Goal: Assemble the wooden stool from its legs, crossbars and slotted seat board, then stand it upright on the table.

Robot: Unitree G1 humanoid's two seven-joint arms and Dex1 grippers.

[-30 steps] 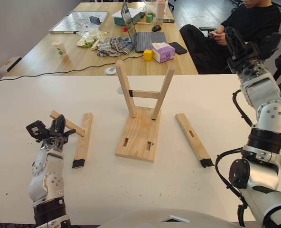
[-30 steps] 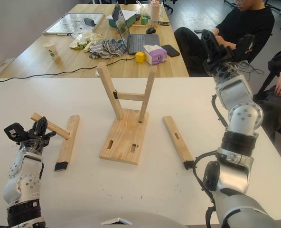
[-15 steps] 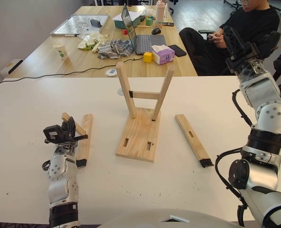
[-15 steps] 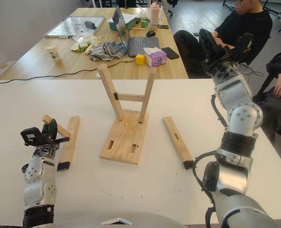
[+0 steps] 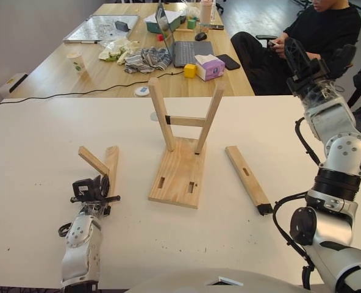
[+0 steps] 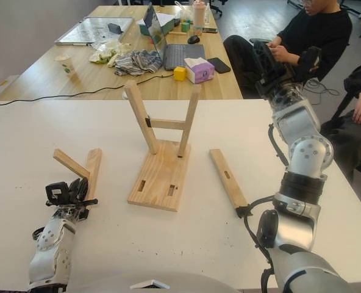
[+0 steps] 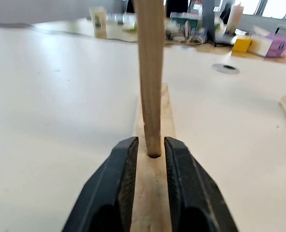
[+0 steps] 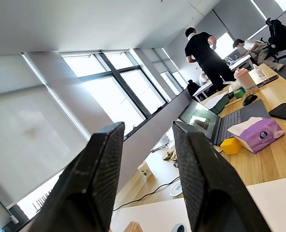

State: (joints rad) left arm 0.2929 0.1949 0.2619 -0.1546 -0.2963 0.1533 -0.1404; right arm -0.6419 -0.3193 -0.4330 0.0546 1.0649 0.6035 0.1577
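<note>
The slotted seat board (image 5: 179, 177) lies flat mid-table. Two legs (image 5: 161, 113) stand in its far slots, joined by a crossbar (image 5: 186, 121). To its left a third leg (image 5: 111, 168) lies on the table with a second crossbar (image 5: 92, 160) rising from it at a slant. My left gripper (image 5: 101, 186) sits low at that leg's near end, its fingers (image 7: 126, 164) slightly open around the crossbar's base (image 7: 152, 121). A fourth leg (image 5: 249, 179) lies loose to the right of the board. High at the far right, my right gripper (image 5: 318, 54) is open with nothing in it (image 8: 148, 126).
Behind the white table (image 5: 34, 134) stands a wooden table (image 5: 58, 73) with a laptop (image 5: 180, 43), a tissue box (image 5: 210, 66), cloths and a cup. A seated person (image 5: 314, 30) is at the far right, just behind my raised right arm.
My left gripper moved right and nearer, from the crossbar's outer end to its base at the leg. That crossbar still slants upward. The right arm barely shifted.
</note>
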